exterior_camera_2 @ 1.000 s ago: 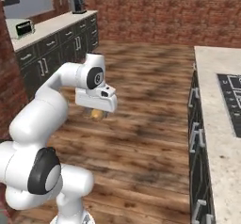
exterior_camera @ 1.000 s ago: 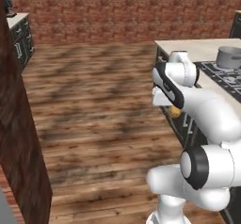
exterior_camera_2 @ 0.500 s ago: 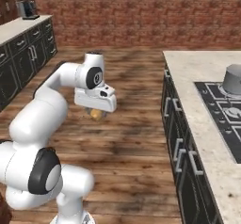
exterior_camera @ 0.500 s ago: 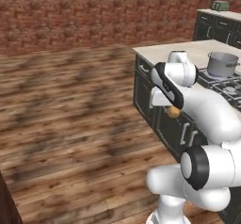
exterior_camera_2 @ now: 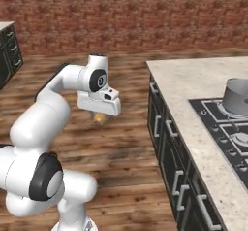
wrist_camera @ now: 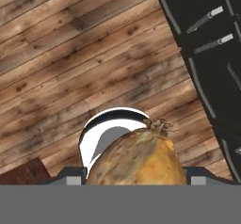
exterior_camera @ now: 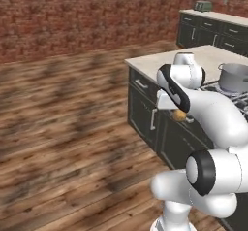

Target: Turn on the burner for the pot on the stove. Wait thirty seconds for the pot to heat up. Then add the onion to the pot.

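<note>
My gripper (exterior_camera_2: 100, 115) is shut on the onion (exterior_camera_2: 100, 119), a small golden-brown bulb, and holds it in the air over the wooden floor, left of the kitchen island. In the hand view the onion (wrist_camera: 136, 159) sits between the fingertips with its stem tip pointing up. From the left base view the onion (exterior_camera: 179, 115) hangs in front of the island's cabinets. The grey steel pot (exterior_camera_2: 237, 96) stands on the black stove (exterior_camera_2: 227, 133) on the island, well to the right of the gripper. The burner under the pot (exterior_camera: 234, 77) is mostly hidden by it.
The island has a pale counter (exterior_camera_2: 193, 87) over dark cabinet doors with silver handles (exterior_camera_2: 167, 128). The cabinet front (wrist_camera: 207, 53) lies close beside the gripper. A far counter carries a toaster (exterior_camera: 203, 5). Behind is a brick wall, with open wooden floor to the left.
The whole picture has shifted, so the base has driven and turned. The island with stove and pot now lies closer. The arm keeps its pose with the onion still gripped.
</note>
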Motion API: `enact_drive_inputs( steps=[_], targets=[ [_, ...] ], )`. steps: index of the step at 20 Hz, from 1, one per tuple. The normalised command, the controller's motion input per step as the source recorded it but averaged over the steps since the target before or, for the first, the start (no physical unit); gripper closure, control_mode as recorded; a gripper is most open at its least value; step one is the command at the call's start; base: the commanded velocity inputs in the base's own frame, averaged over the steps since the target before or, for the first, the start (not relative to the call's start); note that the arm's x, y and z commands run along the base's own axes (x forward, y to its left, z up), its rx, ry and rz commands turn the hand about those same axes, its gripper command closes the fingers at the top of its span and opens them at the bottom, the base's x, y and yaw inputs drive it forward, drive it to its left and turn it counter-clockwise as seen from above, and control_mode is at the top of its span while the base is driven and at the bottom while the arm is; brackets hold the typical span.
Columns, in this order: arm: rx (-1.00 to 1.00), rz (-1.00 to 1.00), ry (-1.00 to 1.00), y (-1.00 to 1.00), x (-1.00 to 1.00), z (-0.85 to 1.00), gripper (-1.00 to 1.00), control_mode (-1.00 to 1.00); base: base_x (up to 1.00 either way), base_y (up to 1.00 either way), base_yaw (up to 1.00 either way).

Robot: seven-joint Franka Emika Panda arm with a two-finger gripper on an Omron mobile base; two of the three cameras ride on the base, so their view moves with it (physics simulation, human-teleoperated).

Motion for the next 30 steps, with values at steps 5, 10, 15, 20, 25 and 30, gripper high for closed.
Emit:
enact_drive_inputs(
  steps=[5,10,15,20,25,30],
  targets=[
    [0.0,0.0,0.0,0.0,0.0,0.0,1.0,1.0,1.0,0.47,-0.37],
    [0.0,0.0,0.0,0.0,0.0,0.0,1.0,1.0,0.83,0.22,-0.6],
    [0.0,0.0,0.0,0.0,0.0,0.0,1.0,1.0,0.76,0.34,-0.78],
    [0.0,0.0,0.0,0.0,0.0,0.0,1.0,1.0,0.73,0.38,-0.79],
    [0.0,0.0,0.0,0.0,0.0,0.0,1.0,1.0,0.68,0.28,-0.8],
    [0.0,0.0,0.0,0.0,0.0,0.0,1.0,1.0,0.76,0.33,-0.77]
  ],
)
